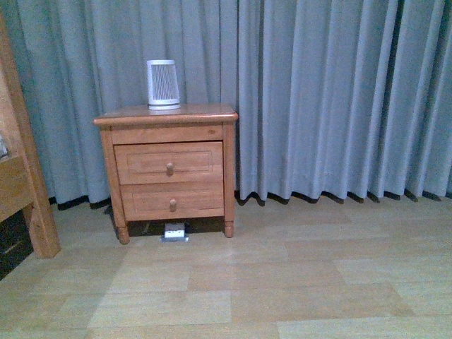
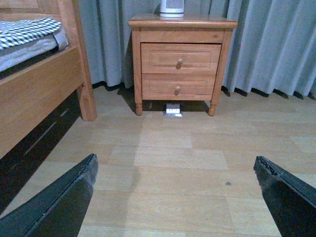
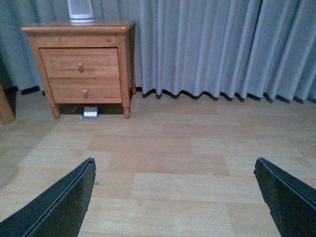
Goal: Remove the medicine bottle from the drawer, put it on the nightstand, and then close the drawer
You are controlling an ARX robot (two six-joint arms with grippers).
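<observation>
Left gripper [image 2: 175,159] and right gripper [image 3: 174,160] hovering spread wide, well apart from nightstand [image 1: 169,116]. Upper drawer [image 1: 168,162] sitting shut in nightstand; medicine bottle not showing, can't tell where. White ribbed device [image 1: 163,85] standing on nightstand top, curtain [image 1: 318,99] hanging behind nightstand

Bare floor [image 1: 282,282] runs ahead of my left gripper [image 2: 175,159] and my right gripper [image 3: 174,160], both spread wide, up to the nightstand [image 1: 229,169] well beyond my fingertips. The bed frame [image 2: 39,94] crowds the outer side of my left fingers. The drawer [image 1: 141,162] sits shut, only its knob [image 1: 169,168] standing proud. On top, a ribbed white device [image 1: 163,85] takes the back; the curtain [image 1: 339,99] hangs behind.
</observation>
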